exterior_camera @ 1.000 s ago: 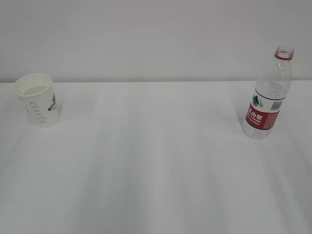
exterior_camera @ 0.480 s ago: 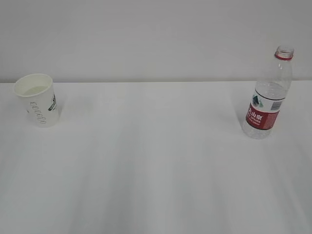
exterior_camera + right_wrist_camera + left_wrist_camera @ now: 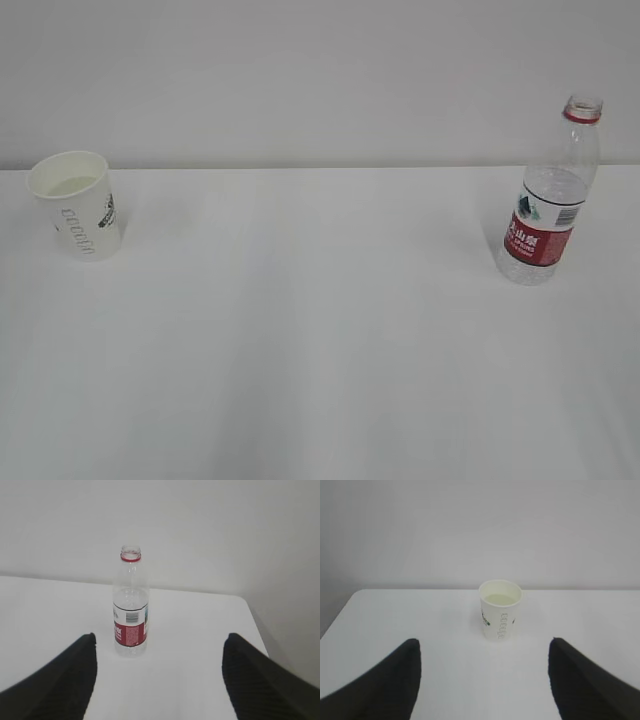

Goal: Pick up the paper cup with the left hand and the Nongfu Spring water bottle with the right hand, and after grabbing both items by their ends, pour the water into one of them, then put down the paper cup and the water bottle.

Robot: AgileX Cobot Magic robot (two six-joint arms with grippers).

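The white paper cup (image 3: 76,204) stands upright at the table's far left, with liquid visible inside; the left wrist view shows the paper cup (image 3: 500,609) ahead of my left gripper (image 3: 484,645), which is open and empty, well short of it. The Nongfu Spring water bottle (image 3: 550,195), clear with a red label and no cap, stands upright at the far right. In the right wrist view the bottle (image 3: 131,603) stands ahead and left of centre of my right gripper (image 3: 159,640), open with nothing between its fingers. Neither gripper shows in the exterior view.
The white table (image 3: 320,330) runs to a pale wall behind. Its left edge (image 3: 340,615) shows in the left wrist view and its right edge (image 3: 255,625) in the right wrist view.
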